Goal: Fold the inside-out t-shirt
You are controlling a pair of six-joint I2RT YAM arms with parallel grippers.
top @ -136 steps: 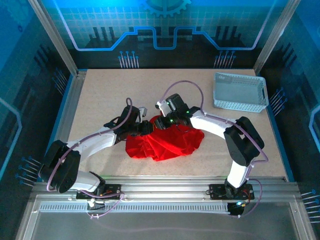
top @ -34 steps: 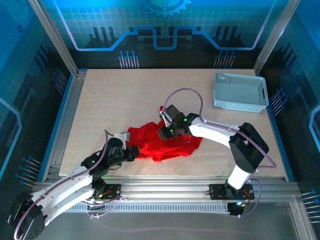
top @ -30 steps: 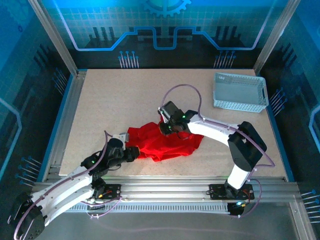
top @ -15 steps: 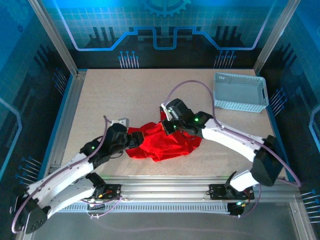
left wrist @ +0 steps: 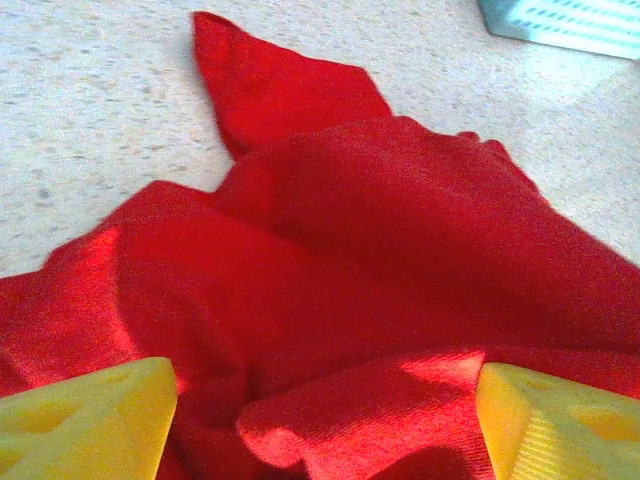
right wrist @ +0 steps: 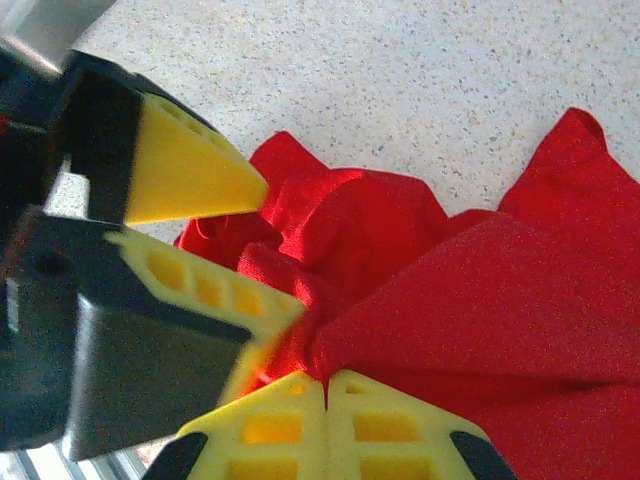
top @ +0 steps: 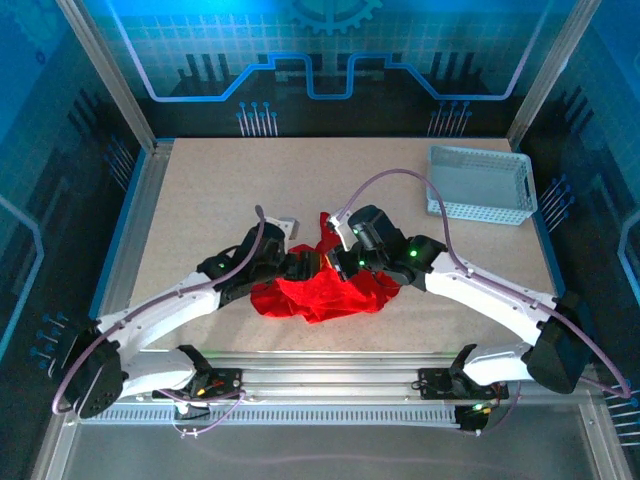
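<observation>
Lying on speckled table [top: 220,190], blue-walled cell [top: 330,60], red t-shirt [top: 330,297], right gripper [right wrist: 325,385] pinching it, left gripper [left wrist: 327,385] released

Bright, even overhead light; soft shadows in the t-shirt [left wrist: 380,250] folds, close wrist views slightly blurred.

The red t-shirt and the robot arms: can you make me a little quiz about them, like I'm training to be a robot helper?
1. True or false: the t-shirt lies flat and neatly folded.
2. Where does the light blue basket stand? A) at the far right corner of the table B) on the t-shirt C) inside a gripper
3. Which one pinches the cloth: the left gripper or the right gripper?
Key: 1 false, it is crumpled. 2 A. 3 the right gripper; the left gripper is open.
</observation>
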